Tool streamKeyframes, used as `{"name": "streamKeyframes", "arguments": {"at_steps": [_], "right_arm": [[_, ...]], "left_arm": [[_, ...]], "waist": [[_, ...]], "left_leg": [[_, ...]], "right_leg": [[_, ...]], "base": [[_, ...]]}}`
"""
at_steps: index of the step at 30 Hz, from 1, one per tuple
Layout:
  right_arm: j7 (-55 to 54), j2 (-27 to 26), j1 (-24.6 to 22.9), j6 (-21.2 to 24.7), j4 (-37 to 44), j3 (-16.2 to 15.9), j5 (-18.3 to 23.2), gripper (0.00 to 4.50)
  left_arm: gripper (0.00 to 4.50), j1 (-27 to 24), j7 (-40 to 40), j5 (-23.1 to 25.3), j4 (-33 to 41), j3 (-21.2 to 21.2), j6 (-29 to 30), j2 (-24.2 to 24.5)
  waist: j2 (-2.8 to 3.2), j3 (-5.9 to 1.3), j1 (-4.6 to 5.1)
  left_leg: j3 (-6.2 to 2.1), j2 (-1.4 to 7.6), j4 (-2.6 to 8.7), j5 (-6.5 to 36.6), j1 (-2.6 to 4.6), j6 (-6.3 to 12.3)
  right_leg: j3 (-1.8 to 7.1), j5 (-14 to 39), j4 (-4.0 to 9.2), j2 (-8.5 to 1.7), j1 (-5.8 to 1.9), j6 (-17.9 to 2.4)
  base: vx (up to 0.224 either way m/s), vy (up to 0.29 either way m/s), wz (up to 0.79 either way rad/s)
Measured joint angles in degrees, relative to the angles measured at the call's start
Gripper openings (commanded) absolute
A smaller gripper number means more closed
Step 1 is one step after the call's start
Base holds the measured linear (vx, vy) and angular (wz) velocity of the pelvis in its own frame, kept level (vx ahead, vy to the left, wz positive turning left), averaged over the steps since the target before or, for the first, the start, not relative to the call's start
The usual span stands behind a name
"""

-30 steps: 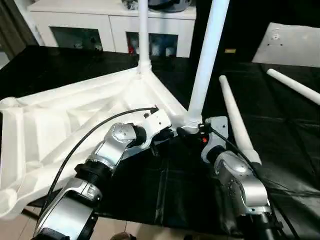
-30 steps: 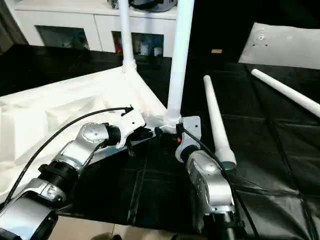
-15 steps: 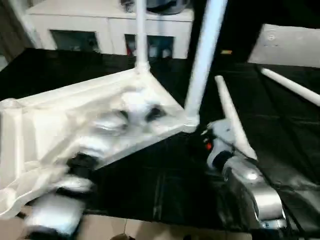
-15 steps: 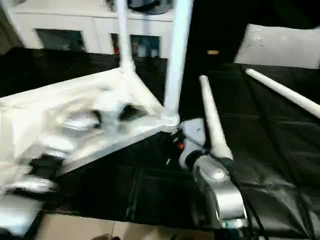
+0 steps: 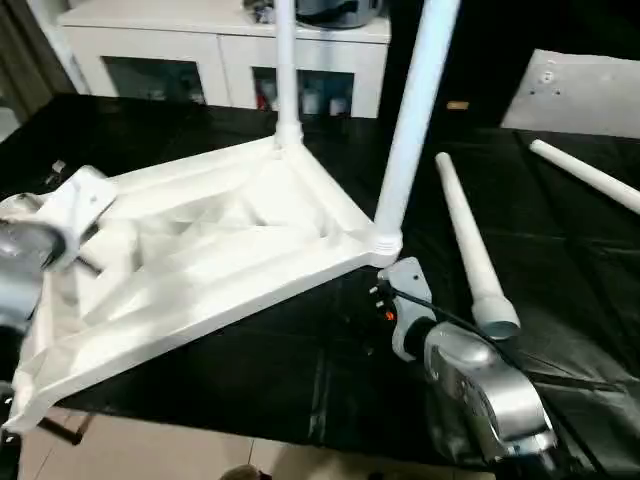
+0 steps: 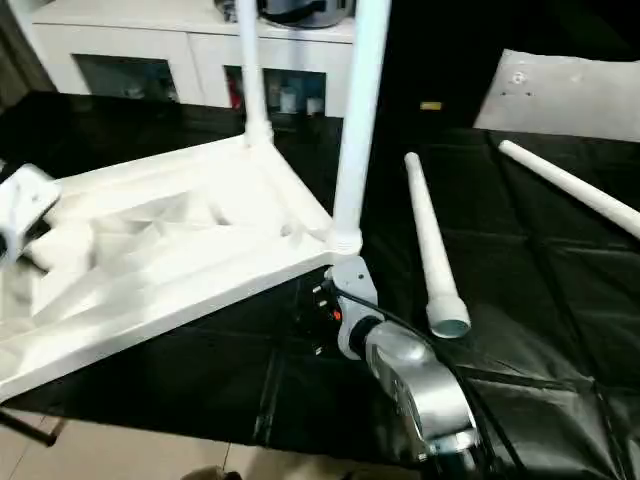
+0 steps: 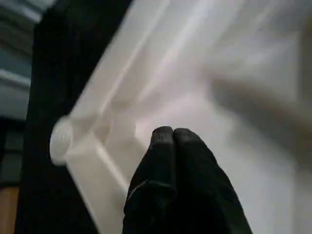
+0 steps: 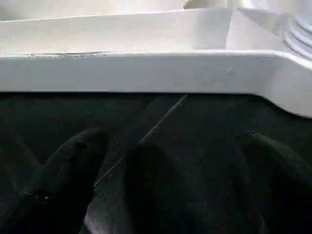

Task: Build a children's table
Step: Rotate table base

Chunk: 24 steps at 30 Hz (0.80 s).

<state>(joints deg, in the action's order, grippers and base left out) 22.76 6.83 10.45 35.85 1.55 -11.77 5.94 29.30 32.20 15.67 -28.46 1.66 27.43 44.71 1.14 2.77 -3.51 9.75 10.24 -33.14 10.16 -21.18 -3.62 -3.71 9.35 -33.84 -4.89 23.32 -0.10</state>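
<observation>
white plastic tabletop (ribbed underside up), two legs upright

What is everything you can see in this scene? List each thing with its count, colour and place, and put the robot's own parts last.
Tabletop: one, white, upside down on the black cover, ribbed underside up.
Fitted legs: two, white, standing upright in its far and near-right corner sockets.
Loose legs: two, white, lying on the cover to the right.
Panel with holes: one, white, far right.
Cover: one, black, over the work surface.
Cabinet: one, white, behind.
Left gripper: black fingers shut, over the tabletop's left part.
Right gripper: black fingers open, beside the tabletop's rim near the right corner.
</observation>
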Motion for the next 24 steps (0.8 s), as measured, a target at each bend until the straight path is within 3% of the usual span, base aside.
{"name": "streamKeyframes", "arguments": {"at_steps": [9, 18, 24], "right_arm": [[-1.22, -3.36, 6.82, -3.66, -11.01, -0.51, -0.63, 4.5], [-2.49, -3.83, 12.46, -7.89, -21.99, 1.71, -1.86, 4.5], [-3.48, -3.53, 14.02, -9.28, -24.58, 3.38, -2.12, 4.5]], "left_arm": [[0.07, -3.69, 8.24, -5.21, 2.38, 2.31, 4.33, -3.12], [0.07, -11.95, 26.3, -15.74, 18.58, 4.35, 10.2, 0.45], [0.07, -13.58, 31.87, -22.57, 26.17, 6.04, 14.61, -3.49]], "waist": [[-0.02, 0.0, 0.13], [-0.1, -0.05, 0.49], [-0.12, -0.06, 0.85]], "left_leg": [[0.0, 0.01, -0.04, -0.03, 0.12, -0.04], [0.06, -0.05, -0.03, -0.02, 0.11, -0.03], [0.05, -0.03, -0.04, -0.03, 0.17, -0.05]], "right_leg": [[0.01, 0.0, -0.18, -0.01, 0.01, 0.0], [0.05, -0.03, -0.2, -0.05, 0.02, -0.19], [0.05, -0.07, -0.3, -0.03, 0.03, -0.25]], "base": [[0.0, 0.0, 0.0], [0.0, 0.0, 0.0], [0.0, 0.0, 0.0]]}}
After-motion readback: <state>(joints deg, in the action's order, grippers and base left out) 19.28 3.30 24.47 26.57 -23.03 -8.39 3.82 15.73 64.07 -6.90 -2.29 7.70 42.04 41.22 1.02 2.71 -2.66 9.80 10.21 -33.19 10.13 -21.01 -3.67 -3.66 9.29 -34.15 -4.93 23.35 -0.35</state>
